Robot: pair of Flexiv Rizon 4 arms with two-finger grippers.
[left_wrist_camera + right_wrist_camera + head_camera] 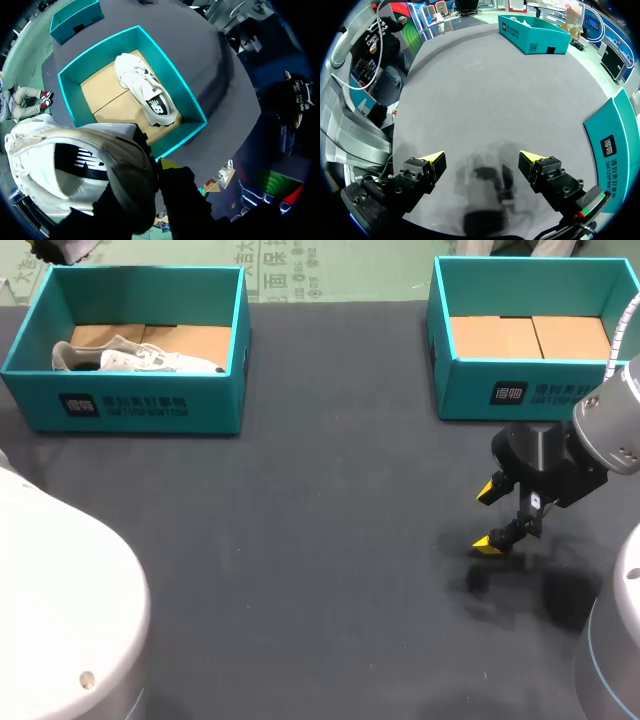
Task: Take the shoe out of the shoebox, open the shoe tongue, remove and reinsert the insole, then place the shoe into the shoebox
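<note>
Teal walls mark two shoeboxes set at the far side of the dark bench (320, 540). The left shoebox (140, 405) stands at the far left, and the white shoe (140, 360) is seen inside it. The shoe lies on its side on the brown cardboard floor, with its heel toward the left and its toe toward the right. The right shoebox (520, 390) stands at the far right, well apart from the other, and its brown cardboard floor is shown.

The right end effector (490, 517) is held well above the bench, nearer than the right shoebox. Its yellow-tipped fingers are spread wide, with grey bench surface and its own shadow seen between them.

Only a large white part of the left arm (60, 620) is seen in the head view, at the near left. In the left wrist view the left shoebox is looked down on from above, and a second shoe (75, 170), white with a black mark, is seen right beside the left end effector (175, 192). That end effector is gripping the second shoe.
</note>
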